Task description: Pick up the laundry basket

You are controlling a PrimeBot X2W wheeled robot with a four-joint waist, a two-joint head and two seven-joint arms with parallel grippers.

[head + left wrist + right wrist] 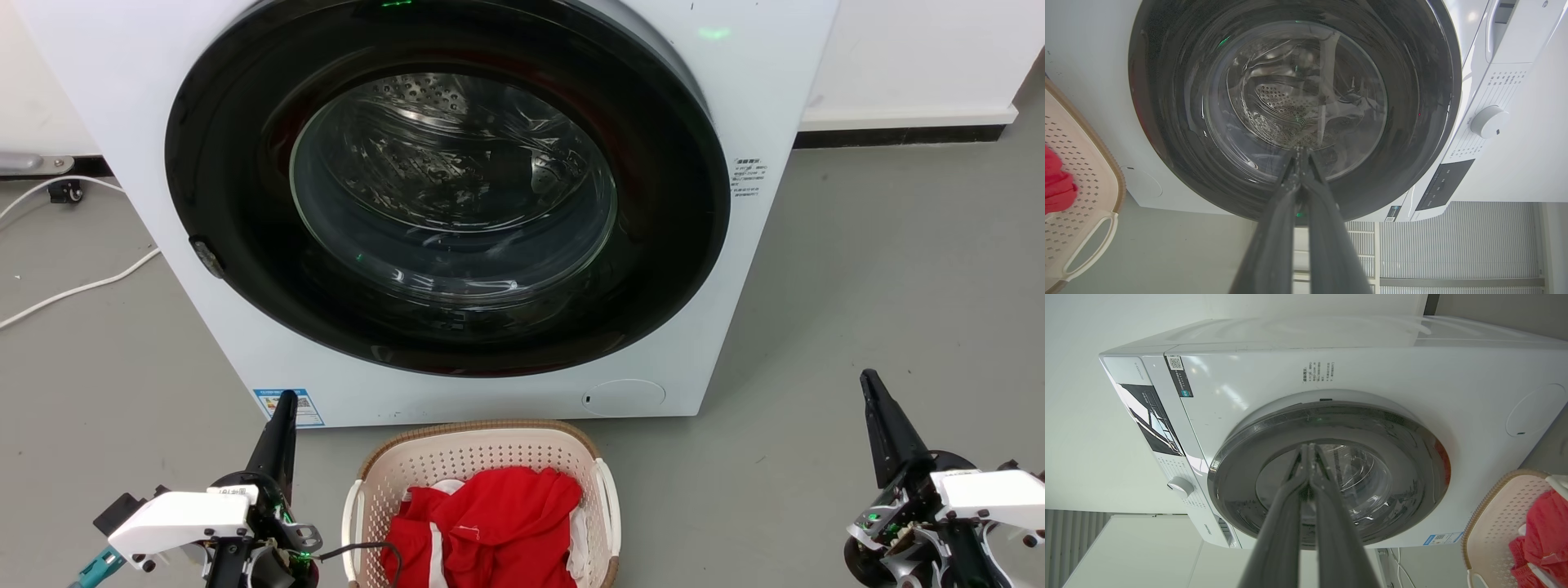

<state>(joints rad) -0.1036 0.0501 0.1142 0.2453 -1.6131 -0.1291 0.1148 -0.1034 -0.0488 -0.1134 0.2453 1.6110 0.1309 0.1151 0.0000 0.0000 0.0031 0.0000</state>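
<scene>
1. White washing machine [759,73] on grey floor [898,286], round dark-rimmed door [237,163] shut, perforated metal drum [424,94] behind the glass.
2. Blue label [309,408] at the front's lower left corner, round flap [624,398] at lower right.
3. White dial [1488,121] beside a dark control panel [1445,183].
4. White cable [82,287] loose on the floor, left of the machine.
5. Crumpled red cloth [490,523] with white trim.
6. Black skirting [898,136] along the white wall behind.

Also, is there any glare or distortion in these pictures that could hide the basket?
Head view: even light, basket sharp; bright reflections on the washing machine door. Left wrist view: wide-angle lens bends the door's circle; basket cut by the left edge. Right wrist view: soft glare on the machine's white front; basket cut by the right edge.
</scene>
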